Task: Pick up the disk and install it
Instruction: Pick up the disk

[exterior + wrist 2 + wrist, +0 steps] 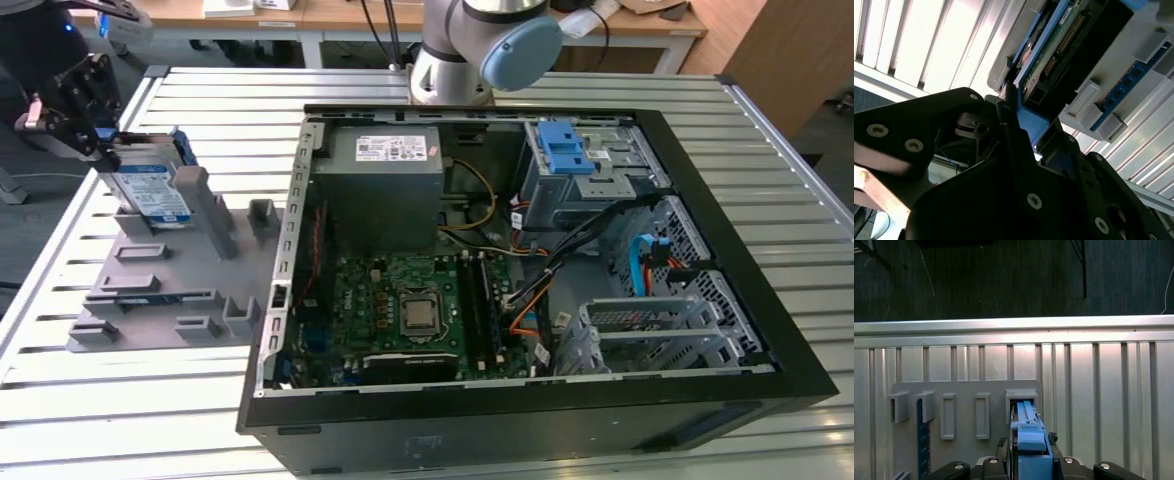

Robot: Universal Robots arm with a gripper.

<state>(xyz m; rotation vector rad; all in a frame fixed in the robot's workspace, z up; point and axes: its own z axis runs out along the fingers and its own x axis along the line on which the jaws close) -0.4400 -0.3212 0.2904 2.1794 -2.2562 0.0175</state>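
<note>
The gripper [114, 143] is clamping its fingers closed on the blue-edged disk [150, 188], which is standing upright in a slot at the grey rack's [147, 300] far end. An open computer case [534, 405] is sitting beside the rack.

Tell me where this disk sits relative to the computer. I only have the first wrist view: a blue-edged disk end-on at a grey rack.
Observer: In the exterior view the disk stands upright in the rack, on the exterior view's left of the open computer case.
Operator: Report the grip.
Observer: The gripper is closed on the disk's top edge; in the second wrist view a finger lies against its blue bracket.
Operator: Locate the drive cage.
Observer: The cage, with a blue latch, is inside the case, on the exterior view's right of the grey box.
</note>
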